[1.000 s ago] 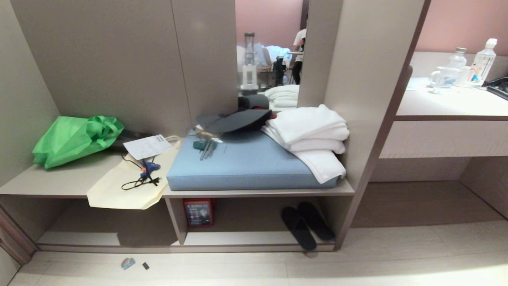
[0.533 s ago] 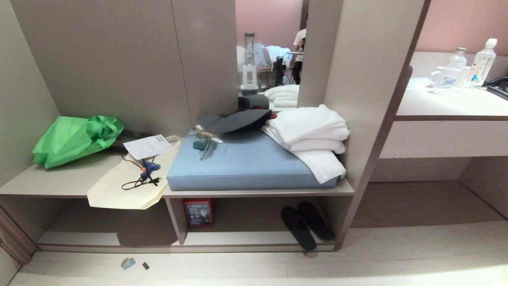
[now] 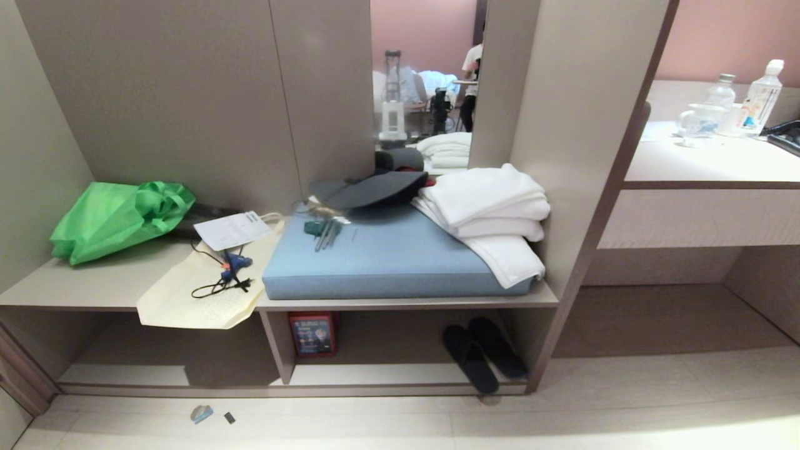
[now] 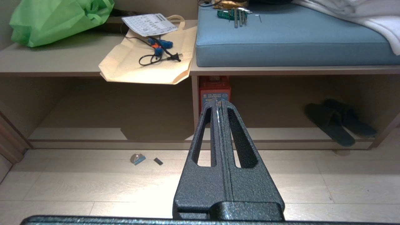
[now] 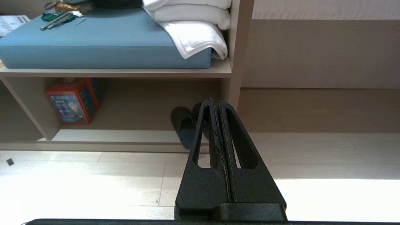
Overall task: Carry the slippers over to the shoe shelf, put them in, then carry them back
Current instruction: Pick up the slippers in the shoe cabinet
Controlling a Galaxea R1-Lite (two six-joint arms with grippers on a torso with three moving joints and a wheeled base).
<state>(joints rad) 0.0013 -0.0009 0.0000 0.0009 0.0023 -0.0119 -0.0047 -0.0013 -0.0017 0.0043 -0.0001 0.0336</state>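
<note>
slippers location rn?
Head view: the slippers lie side by side in the shoe shelf, at its right end, well right of the red box.

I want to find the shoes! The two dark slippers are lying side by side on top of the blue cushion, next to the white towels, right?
Not quite. The slippers lie side by side in the shoe shelf below the blue cushion, not on it. The head view shows this. The white towels are on the cushion.

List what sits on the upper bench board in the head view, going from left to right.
green bag → printed paper sheet → cream tote bag with a blue tool and black cord on it → blue cushion → folded white towels
</note>
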